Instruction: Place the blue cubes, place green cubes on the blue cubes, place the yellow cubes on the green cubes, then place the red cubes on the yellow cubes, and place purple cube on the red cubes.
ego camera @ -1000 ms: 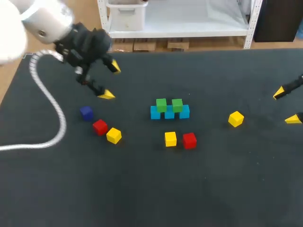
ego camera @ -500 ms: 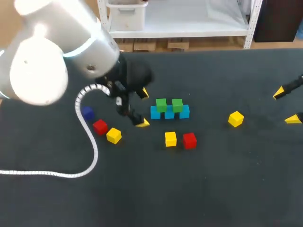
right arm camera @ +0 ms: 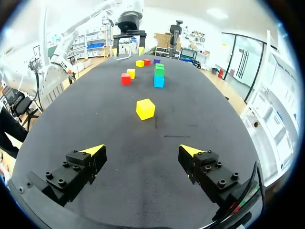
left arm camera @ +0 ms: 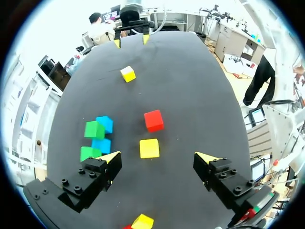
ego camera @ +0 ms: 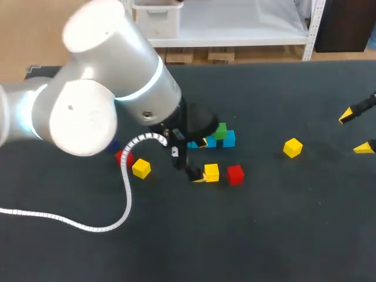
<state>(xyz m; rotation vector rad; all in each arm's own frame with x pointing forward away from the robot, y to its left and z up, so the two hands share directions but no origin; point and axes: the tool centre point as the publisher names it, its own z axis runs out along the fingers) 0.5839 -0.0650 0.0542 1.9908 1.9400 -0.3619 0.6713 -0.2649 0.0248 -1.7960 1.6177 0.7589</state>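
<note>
Left cluster: a purple cube (right arm camera: 157, 61), the left-hand red cube (ego camera: 122, 157) and the left-hand yellow cube (ego camera: 141, 169) lie loose, close together, partly hidden under my left arm in the head view
Left gripper (left arm camera: 158, 157): jaws wide and empty, still well above the table and the middle yellow cube (left arm camera: 149, 148); the head view shows one tip just beside that cube, but it does not touch
Step in hand: likely lining up to pick this yellow cube for the layer above the green
Middle red cube (ego camera: 235, 174): on the table just beside the middle yellow cube, a narrow gap between them
Base: the blue cubes (ego camera: 228, 138) stand in a row behind the gripper, with the green cubes (left arm camera: 94, 130) on top; nothing is on the green yet
Right-hand yellow cube (ego camera: 292, 147): alone on the table, well apart from the base
Right gripper (right arm camera: 142, 150): jaws wide, empty, near the table's right edge, the right-hand yellow cube ahead of it
Risk, the grasp: an off-centre closing could twist the yellow cube or shove it against the red one
Risk, the base: the inner finger would come down near the blue and green cubes, so a sideways drift could knock the green cubes off
Risk, placing: a skewed hold would set the yellow cube crooked and weaken every layer above
</note>
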